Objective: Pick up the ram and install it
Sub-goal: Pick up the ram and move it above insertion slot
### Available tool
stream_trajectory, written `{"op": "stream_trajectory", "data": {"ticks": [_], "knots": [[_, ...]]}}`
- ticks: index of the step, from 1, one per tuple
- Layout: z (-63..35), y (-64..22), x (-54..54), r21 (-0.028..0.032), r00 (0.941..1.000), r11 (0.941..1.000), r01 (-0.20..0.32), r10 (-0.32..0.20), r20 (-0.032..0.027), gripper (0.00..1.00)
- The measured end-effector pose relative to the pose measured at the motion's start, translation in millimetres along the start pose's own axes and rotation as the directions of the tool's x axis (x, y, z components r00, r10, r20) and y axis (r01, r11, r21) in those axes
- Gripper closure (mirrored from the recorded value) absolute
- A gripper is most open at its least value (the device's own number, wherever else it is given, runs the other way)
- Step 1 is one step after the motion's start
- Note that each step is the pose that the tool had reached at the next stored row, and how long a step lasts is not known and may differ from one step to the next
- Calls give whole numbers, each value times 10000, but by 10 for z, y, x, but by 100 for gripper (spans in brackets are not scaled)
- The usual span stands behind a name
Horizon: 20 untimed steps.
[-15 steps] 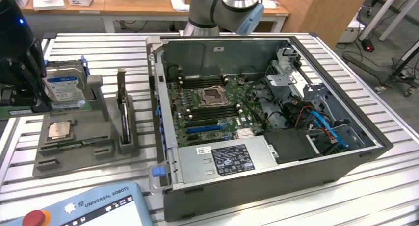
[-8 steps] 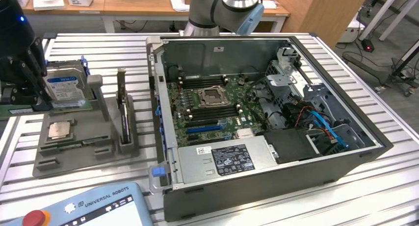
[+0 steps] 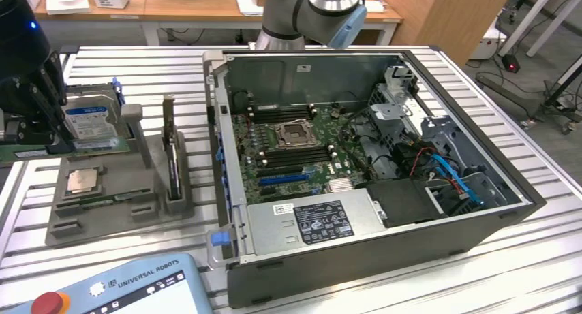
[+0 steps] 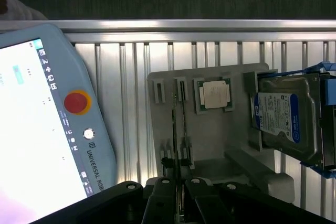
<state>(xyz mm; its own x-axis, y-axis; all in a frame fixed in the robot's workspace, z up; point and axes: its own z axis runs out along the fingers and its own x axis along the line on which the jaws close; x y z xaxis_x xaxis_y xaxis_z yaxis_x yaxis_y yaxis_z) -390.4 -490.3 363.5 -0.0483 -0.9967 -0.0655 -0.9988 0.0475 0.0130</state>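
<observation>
Far at the exterior view's left: gripper clenched on the ram. Green stick level under the fingertips, hanging above and apart from the grey holder block.

Wrist view: same ram edge-on, a thin line running out from between the fingers.

On the block: processor chip, hard drive, expansion card standing upright at the block's case-side edge.

Further right: open computer case, motherboard, dark memory slots either side of the socket.

Step in hand, as judged: carrying the stick toward the board.
- Worth keeping it level and unrotated in the grip. Thin board, narrow hold, likely to pivot if bumped.
- Worth passing high over the upright card and the case wall.
- Slow, steady travel; no contact on the way.
</observation>
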Motion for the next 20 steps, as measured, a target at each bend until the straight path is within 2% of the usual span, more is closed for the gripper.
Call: {"op": "stream_trajectory", "data": {"ticks": [9, 20], "knots": [[0, -11, -12, 1, 10000, 10000, -2, 2, 1, 87], [-10, -98, -34, 2, 10000, 10000, 0, 0, 1, 87]]}}
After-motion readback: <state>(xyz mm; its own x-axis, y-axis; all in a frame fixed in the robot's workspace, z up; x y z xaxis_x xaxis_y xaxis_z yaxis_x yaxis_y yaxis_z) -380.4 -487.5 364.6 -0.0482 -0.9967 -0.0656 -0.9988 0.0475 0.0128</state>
